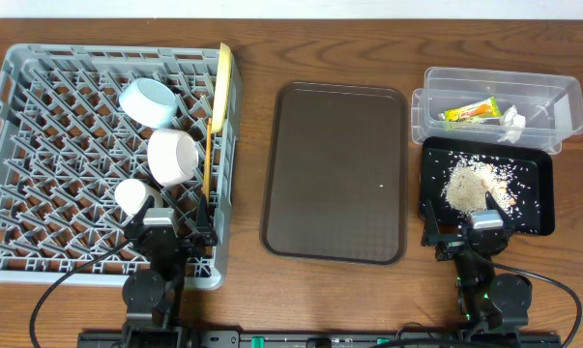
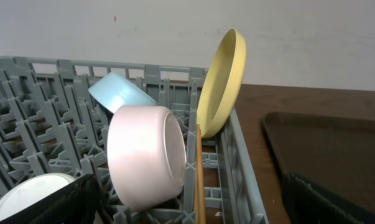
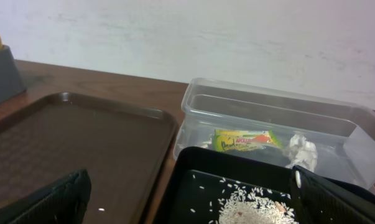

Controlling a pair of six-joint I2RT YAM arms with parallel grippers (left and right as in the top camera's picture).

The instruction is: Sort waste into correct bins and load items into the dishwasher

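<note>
The dishwasher (image 1: 40, 145), left, carries the yellow plate (image 1: 223, 97), blue bowl (image 1: 148, 101), white bowl (image 1: 173, 155), cup (image 1: 134, 196) and chopsticks (image 1: 208, 155). The wrapper (image 1: 468, 112) and tissue (image 1: 511, 120) lie in the far-right clear tub (image 1: 562, 82), the rice (image 1: 468, 184) in the black tray (image 1: 538, 159). Left pincer (image 1: 171, 232) and right pincer (image 1: 472, 232) hang released, empty. Likely finished: pull back without nudging anything.

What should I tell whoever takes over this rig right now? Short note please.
Left gripper and right gripper: both open, holding nothing.
In the grey plastic dish rack: light blue bowl, white bowl, small white cup, round yellow plate on edge, thin wooden chopsticks.
In the clear plastic tub: green-orange-yellow snack wrapper, crumpled white tissue.
In the shallow black tray: pale rice crumbs.
Done: sorting and loading, as far as visible.
Left: nothing seen outstanding.
</note>
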